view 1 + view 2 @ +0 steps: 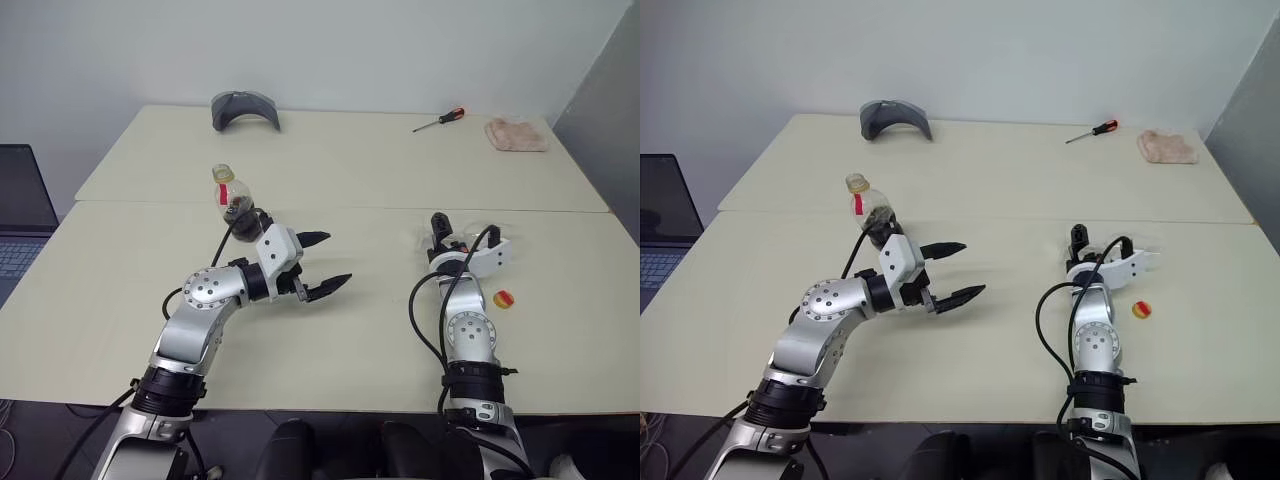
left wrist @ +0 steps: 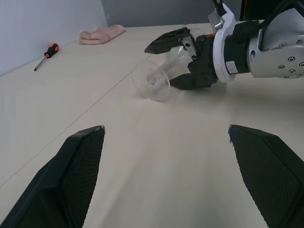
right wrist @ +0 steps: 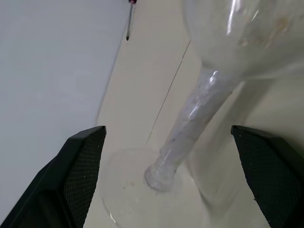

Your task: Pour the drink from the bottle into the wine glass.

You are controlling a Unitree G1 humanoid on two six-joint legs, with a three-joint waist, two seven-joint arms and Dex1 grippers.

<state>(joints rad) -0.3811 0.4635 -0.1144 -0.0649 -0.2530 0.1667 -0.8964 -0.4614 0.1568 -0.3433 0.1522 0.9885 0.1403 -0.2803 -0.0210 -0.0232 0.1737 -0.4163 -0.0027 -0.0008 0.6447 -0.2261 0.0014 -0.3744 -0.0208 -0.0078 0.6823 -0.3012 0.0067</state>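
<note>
Wine glass [image 2: 153, 80] is lying on the counter [image 1: 350, 180], thin and fragile. Right tool [image 2: 178, 59] is open around the stem [image 3: 190, 118]; a gentle stem grip is advised.

One bottle [image 1: 232, 195], one wine glass [image 2: 159, 76]

A grey curved object [image 1: 245, 108], something like a visor, sat at the far edge of the cream table [image 1: 350, 170]. Further along that far side lay a screwdriver [image 1: 439, 121] with a red and black handle, and near it, close to the corner, a crumpled pinkish cloth [image 1: 516, 134]. A laptop [image 1: 22, 215] stood open beside the table's left edge.
</note>
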